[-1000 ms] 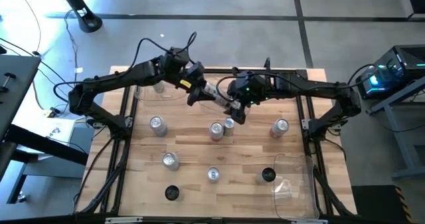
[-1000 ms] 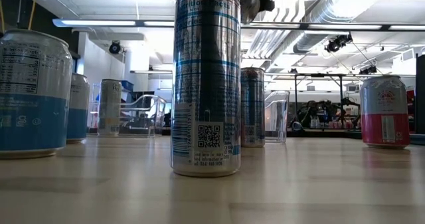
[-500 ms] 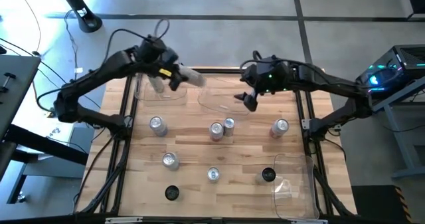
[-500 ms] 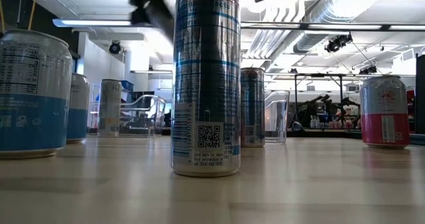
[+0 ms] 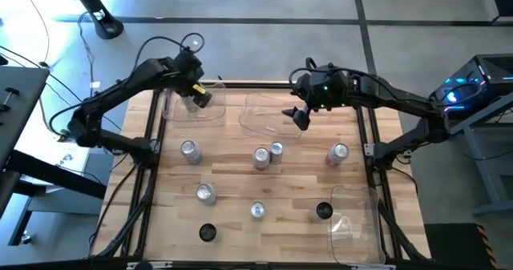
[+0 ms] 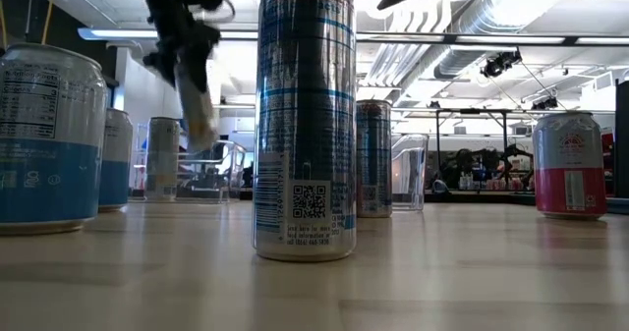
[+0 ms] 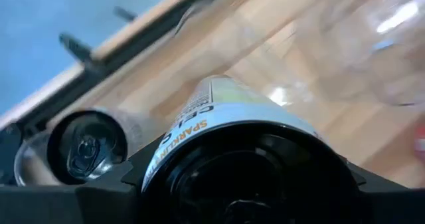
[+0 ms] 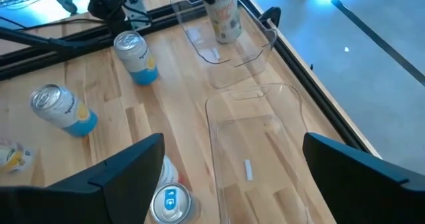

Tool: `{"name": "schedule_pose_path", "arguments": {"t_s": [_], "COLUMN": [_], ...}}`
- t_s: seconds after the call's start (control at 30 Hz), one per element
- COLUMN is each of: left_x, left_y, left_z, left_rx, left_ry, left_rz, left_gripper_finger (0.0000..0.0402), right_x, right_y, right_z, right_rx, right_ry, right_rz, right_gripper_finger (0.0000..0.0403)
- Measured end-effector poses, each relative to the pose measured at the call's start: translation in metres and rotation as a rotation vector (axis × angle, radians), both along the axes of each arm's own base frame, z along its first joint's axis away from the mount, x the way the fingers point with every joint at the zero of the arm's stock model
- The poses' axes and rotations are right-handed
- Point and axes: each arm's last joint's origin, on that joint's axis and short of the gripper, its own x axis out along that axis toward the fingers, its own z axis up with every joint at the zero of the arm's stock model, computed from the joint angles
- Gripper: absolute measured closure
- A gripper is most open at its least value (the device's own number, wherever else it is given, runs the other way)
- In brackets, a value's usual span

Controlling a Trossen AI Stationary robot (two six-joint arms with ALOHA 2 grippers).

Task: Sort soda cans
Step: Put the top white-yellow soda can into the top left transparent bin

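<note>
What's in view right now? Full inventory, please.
silver-topped cans: six, silver, standing mid-table
black-topped cans: two, dark, near edge
held can: one, pale with a yellow label, above the far-left bin
can in bin: one, black top, inside the far-left bin
clear bins: three, transparent; far left, far centre, near right
table: one, light wood
left gripper: closed on the held can, far left
right gripper: open, holding nothing, over the far-centre bin
</note>
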Motion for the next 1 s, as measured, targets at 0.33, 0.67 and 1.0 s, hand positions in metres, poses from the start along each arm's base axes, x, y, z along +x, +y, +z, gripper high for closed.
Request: {"name": "schedule_pose_path", "arguments": {"t_s": [0.33,0.67,1.0], "left_x": [0.016,0.018,0.018], "left_y": [0.044,0.067,0.071], "left_z": [-0.044,-0.071,-0.069], "left_rx": [-0.063,-0.106,-0.083], "left_ry": [0.109,0.171,0.145], "left_rz": [0.008,0.005,0.003], "left_gripper_finger": [0.0166,0.0155,0.0074], "right_x": [0.001,0.001,0.001], "right_y": [0.000,0.000,0.000], "right_z": [0.001,0.001,0.001], "right_rx": [0.017,0.033,0.038], "right_ry": [-0.019,-0.023,-0.025], "right_rz": [-0.014,-0.024,-0.027], "right_gripper_finger": [0.0049,0.0049,0.0049]}}
